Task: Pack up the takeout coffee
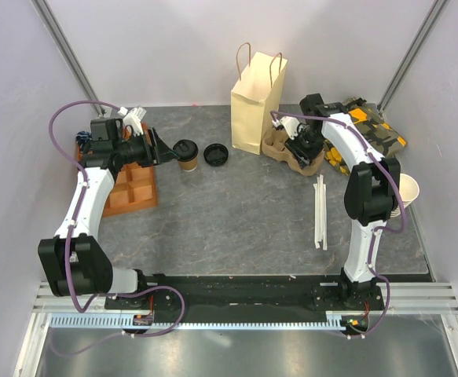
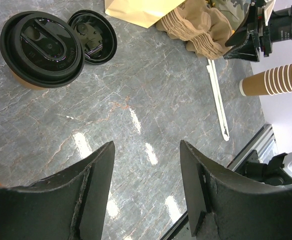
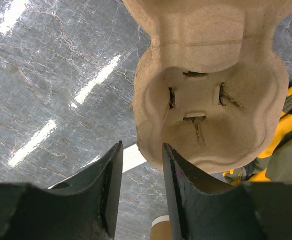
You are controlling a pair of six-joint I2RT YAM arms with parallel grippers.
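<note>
The takeout coffee (image 1: 185,154), a brown paper cup with a black lid, stands left of centre; in the left wrist view the coffee (image 2: 40,49) is at upper left. My left gripper (image 1: 166,149) hovers just left of it, open, and nothing lies between the jaws of the left gripper (image 2: 147,145). The tan paper bag (image 1: 256,100) stands upright at the back. My right gripper (image 1: 298,148) is down at a moulded pulp cup carrier (image 1: 287,149). The jaws of the right gripper (image 3: 142,146) straddle the near rim of the carrier (image 3: 211,100), with a gap still showing.
A loose black lid (image 1: 215,154) lies right of the coffee. An orange tray (image 1: 130,187) sits under the left arm. White straws (image 1: 320,210), a stack of paper cups (image 1: 406,193) and a patterned cloth (image 1: 374,133) occupy the right side.
</note>
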